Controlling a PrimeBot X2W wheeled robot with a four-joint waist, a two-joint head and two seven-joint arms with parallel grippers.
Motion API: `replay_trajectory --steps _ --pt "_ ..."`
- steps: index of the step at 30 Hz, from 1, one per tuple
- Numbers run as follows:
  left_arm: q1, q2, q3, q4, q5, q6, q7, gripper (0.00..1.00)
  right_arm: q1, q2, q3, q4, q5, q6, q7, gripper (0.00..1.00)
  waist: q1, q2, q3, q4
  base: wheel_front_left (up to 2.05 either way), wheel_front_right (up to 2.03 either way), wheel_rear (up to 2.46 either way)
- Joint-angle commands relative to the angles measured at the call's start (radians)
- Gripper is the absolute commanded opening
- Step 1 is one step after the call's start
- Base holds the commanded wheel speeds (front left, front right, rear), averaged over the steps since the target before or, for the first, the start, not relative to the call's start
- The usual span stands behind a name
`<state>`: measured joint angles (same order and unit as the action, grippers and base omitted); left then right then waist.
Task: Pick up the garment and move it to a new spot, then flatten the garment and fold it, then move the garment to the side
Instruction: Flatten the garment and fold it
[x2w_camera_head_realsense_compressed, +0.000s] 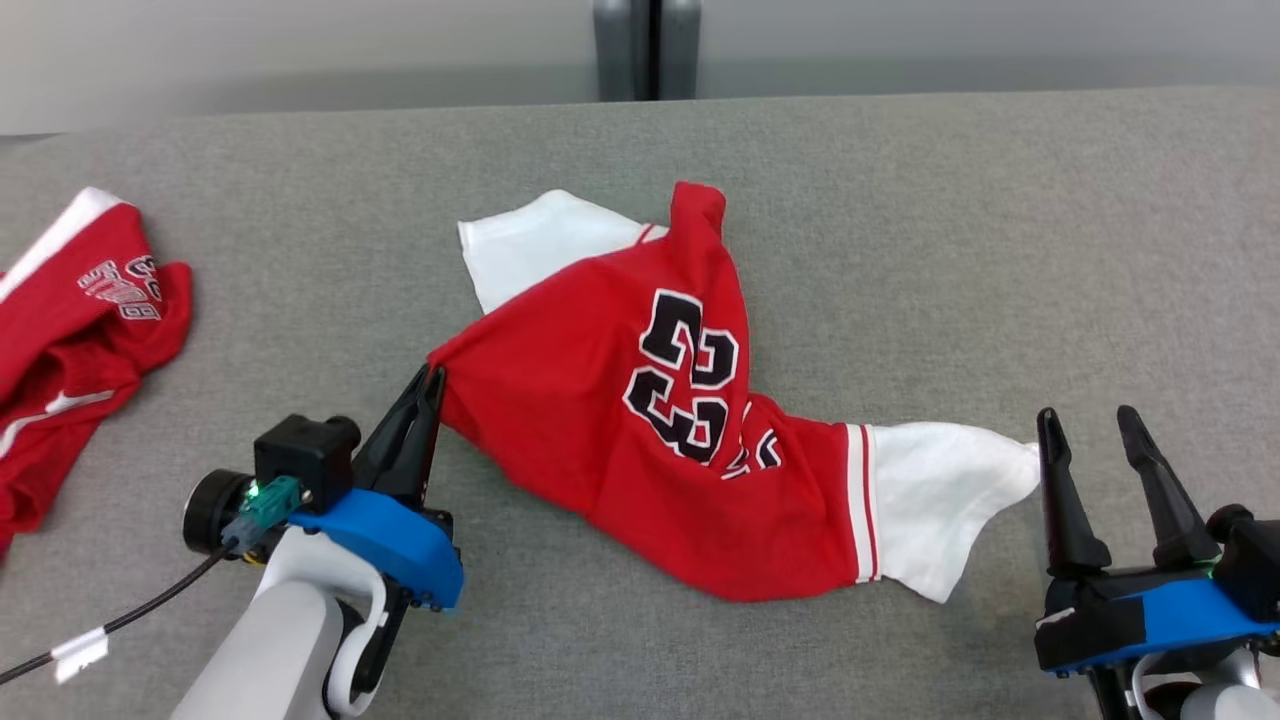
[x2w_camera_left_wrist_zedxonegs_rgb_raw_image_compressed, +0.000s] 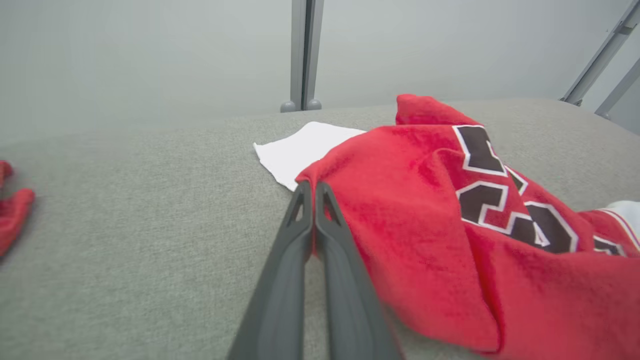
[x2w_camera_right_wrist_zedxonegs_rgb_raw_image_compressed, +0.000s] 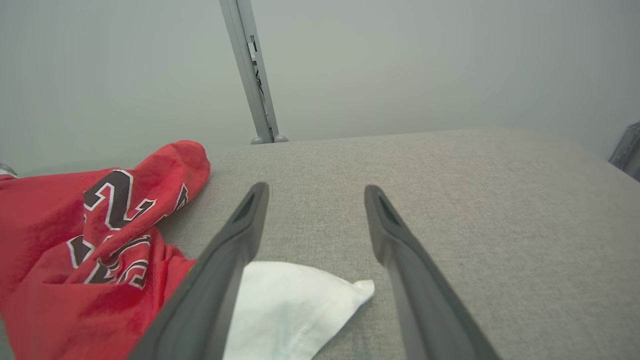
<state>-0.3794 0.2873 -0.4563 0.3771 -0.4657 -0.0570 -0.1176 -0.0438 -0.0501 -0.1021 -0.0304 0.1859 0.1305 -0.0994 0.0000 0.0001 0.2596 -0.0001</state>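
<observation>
Clamping garment corner, left jaws closed; right jaws spread, empty; red cloth beyond.

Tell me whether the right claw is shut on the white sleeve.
No, the right claw is open, fingers wide apart, and the white sleeve lies ungripped.

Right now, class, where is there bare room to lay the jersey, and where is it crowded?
Bare: the grey fabric surface to the right of the red and white number-23 jersey, beyond the open right tool; the far strip by the wall. Crowded: the centre, and the left edge, where a second red garment lies.
</observation>
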Motion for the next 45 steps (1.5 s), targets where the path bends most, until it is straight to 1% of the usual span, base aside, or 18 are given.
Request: replay_trajectory --steps 1,13,16,18,20,24,26,30,35,39,40,41,42,45 --pt "0.033 0.020 0.011 -0.045 0.007 0.025 0.007 0.00 0.009 -0.001 -0.001 0.003 0.004 0.000 -0.006 1.00 0.0000 -0.0001 -0.010 0.010 0.00 0.00 0.00" --pt "0.360 0.111 0.036 -0.568 0.009 0.245 0.196 0.00 0.049 -0.001 -0.039 0.012 0.000 0.000 0.007 1.00 0.0000 -0.0001 -0.087 0.109 0.00 0.00 0.00" --pt "0.422 0.130 0.036 -0.661 0.013 0.285 0.247 0.00 0.058 -0.001 -0.039 0.006 0.005 0.000 0.013 1.00 0.0000 -0.0001 -0.099 0.121 0.00 0.00 0.00" --pt "0.438 0.138 0.037 -0.687 0.008 0.297 0.269 0.00 0.058 -0.001 -0.034 0.003 0.007 0.000 0.017 1.00 0.0000 -0.0001 -0.101 0.122 0.00 0.00 0.00" --pt "0.440 0.143 0.038 -0.674 -0.002 0.294 0.282 0.00 0.054 -0.001 -0.026 -0.001 0.008 0.000 0.018 1.00 0.0000 -0.0001 -0.102 0.116 0.00 0.00 0.00" --pt "0.375 0.130 0.041 -0.578 -0.033 0.254 0.274 0.00 0.041 -0.001 -0.021 -0.010 0.006 0.000 0.020 1.00 0.0000 -0.0001 -0.084 0.092 0.00 0.00 0.00" --pt "0.335 0.125 0.046 -0.502 -0.046 0.229 0.260 0.00 0.033 -0.001 -0.020 -0.018 0.003 0.000 0.024 1.00 0.0000 -0.0001 -0.068 0.073 0.00 0.00 0.00" --pt "0.209 0.092 0.064 -0.335 -0.072 0.174 0.213 0.00 0.023 -0.001 -0.029 -0.037 0.006 0.000 0.025 1.00 0.0000 -0.0001 -0.022 0.032 0.00 0.00 0.00" --pt "0.057 0.060 0.091 -0.132 -0.093 0.125 0.143 0.00 0.005 -0.001 -0.035 -0.042 0.015 0.000 0.018 1.00 0.0000 -0.0001 0.028 -0.022 0.00 0.00 0.00" --pt "-0.015 0.038 0.108 0.005 -0.112 0.096 0.099 0.00 -0.004 -0.001 -0.038 -0.029 0.023 0.000 0.004 1.00 0.0000 -0.0001 0.044 -0.047 0.00 0.00 0.00" --pt "-0.027 0.034 0.105 0.030 -0.111 0.088 0.090 0.25 -0.006 -0.001 -0.040 -0.027 0.020 0.000 0.000 1.00 0.0000 -0.0001 0.046 -0.050 0.00 0.00 0.00" --pt "-0.040 0.026 0.110 0.051 -0.117 0.081 0.070 0.46 -0.007 -0.001 -0.040 -0.025 0.017 0.000 -0.002 1.00 0.0000 -0.0001 0.047 -0.052 0.00 0.00 0.00" --pt "-0.050 0.026 0.110 0.066 -0.109 0.076 0.046 1.00 -0.009 -0.001 -0.038 -0.028 0.015 0.000 -0.007 1.00 0.0000 -0.0001 0.047 -0.053 0.00 0.00 0.00" --pt "-0.064 0.015 0.112 0.092 -0.085 0.077 -0.051 1.00 -0.014 -0.001 -0.032 -0.040 0.012 0.000 -0.014 1.00 0.0000 -0.0001 0.042 -0.048 0.00 0.00 0.00"
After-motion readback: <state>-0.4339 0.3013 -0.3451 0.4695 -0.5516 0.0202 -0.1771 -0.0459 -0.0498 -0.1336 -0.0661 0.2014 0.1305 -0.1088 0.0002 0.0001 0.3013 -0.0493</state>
